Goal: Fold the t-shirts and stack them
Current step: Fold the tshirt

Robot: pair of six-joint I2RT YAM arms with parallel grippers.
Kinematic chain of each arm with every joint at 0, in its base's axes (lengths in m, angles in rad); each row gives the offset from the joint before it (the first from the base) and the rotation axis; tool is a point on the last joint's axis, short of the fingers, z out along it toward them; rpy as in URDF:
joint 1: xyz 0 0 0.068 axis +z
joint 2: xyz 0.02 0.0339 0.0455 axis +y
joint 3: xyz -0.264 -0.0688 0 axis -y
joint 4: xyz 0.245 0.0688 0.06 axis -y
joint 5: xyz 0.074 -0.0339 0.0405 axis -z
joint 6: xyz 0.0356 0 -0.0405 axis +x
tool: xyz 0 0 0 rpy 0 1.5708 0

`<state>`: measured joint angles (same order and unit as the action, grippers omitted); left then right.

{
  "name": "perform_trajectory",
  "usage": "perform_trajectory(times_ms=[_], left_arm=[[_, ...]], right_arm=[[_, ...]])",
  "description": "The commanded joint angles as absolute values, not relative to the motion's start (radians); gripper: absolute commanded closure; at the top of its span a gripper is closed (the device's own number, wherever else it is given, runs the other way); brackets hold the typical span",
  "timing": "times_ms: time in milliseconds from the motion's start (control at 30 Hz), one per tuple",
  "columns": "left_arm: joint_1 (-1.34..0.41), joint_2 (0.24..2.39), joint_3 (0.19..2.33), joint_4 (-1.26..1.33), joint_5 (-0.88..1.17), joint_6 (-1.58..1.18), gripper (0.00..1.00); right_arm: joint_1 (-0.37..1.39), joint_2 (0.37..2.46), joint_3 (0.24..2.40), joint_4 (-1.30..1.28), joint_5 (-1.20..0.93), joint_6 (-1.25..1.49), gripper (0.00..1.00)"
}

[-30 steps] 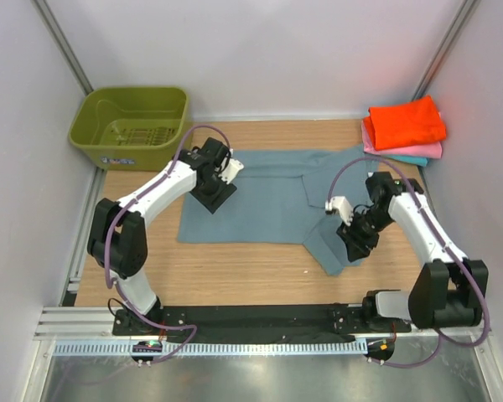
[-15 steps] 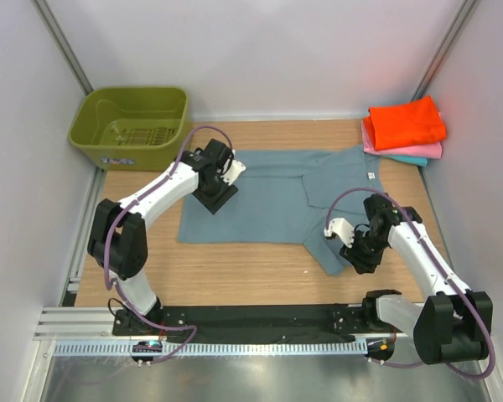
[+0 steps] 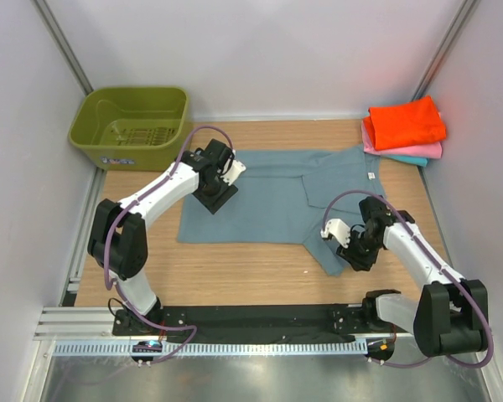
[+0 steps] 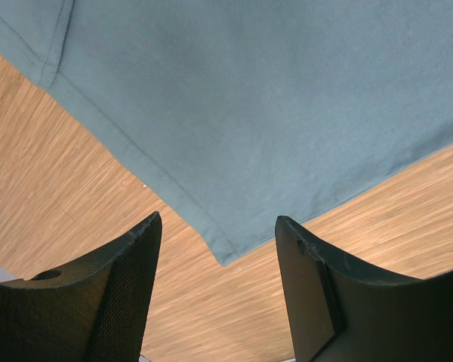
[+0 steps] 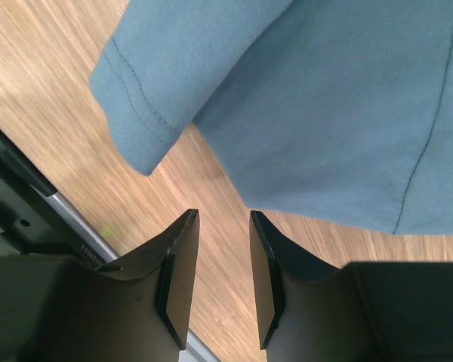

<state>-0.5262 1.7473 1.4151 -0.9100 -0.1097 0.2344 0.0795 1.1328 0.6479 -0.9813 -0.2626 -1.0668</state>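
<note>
Found blue-grey t-shirt (image 3: 268, 197) lying flat mid-tabletop (image 3: 235, 272), partly folded, not yet stacked. Found orange shirt (image 3: 407, 121), pink shirt (image 3: 402, 151) and teal shirt (image 3: 415, 159) piled at far right corner. Recorded right hand (image 5: 224, 215) shifted nearward within the last second, now poised over bare wood just beside the near sleeve, fingers narrowly parted, gripping nothing. Recorded left hand (image 4: 219, 222) unmoved, spread wide above the shirt's left part, empty. Judged as repositioning for a sleeve fold; no grasp secured yet.

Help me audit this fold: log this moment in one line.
left gripper open over blue-grey t-shirt corner | right gripper open, empty, near sleeve cuff | folded stack at far corner
</note>
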Motion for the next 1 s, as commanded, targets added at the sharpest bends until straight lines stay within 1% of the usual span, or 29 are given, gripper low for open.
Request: perform_trajectory(times_ms=[0, 133, 233, 333, 367, 467, 500, 800, 967], left_arm=[[-0.531, 1.73, 1.423, -0.897, -0.118, 0.222, 0.37], [-0.531, 1.732, 1.43, -0.896, -0.129, 0.232, 0.37], [-0.531, 1.738, 1.428, -0.894, -0.133, 0.229, 0.37], [-0.531, 1.738, 1.424, -0.89, -0.13, 0.221, 0.37], [-0.531, 1.741, 1.424, -0.89, -0.13, 0.221, 0.37], [-0.531, 1.741, 1.424, -0.888, -0.129, 0.219, 0.37], [-0.531, 1.743, 1.424, -0.887, -0.127, 0.216, 0.37], [-0.531, 1.758, 1.437, -0.884, -0.107, 0.199, 0.37], [-0.531, 1.764, 1.437, -0.881, -0.101, 0.196, 0.37]], right_arm=[[0.094, 1.15, 0.63, -0.91, -0.239, -1.085, 0.61], [0.1, 1.186, 0.603, -0.873, -0.226, -1.092, 0.63], [0.109, 1.187, 0.578, -0.835, -0.209, -1.091, 0.67], [0.112, 1.175, 0.56, -0.786, -0.192, -1.077, 0.77], [0.113, 1.164, 0.558, -0.775, -0.19, -1.071, 0.84], [0.118, 1.154, 0.566, -0.749, -0.181, -1.043, 0.97], [0.118, 1.149, 0.571, -0.749, -0.178, -1.032, 0.98], [0.117, 1.091, 0.666, -0.778, -0.161, -1.003, 0.99], [0.117, 1.123, 0.733, -0.741, -0.16, -0.98, 0.99]])
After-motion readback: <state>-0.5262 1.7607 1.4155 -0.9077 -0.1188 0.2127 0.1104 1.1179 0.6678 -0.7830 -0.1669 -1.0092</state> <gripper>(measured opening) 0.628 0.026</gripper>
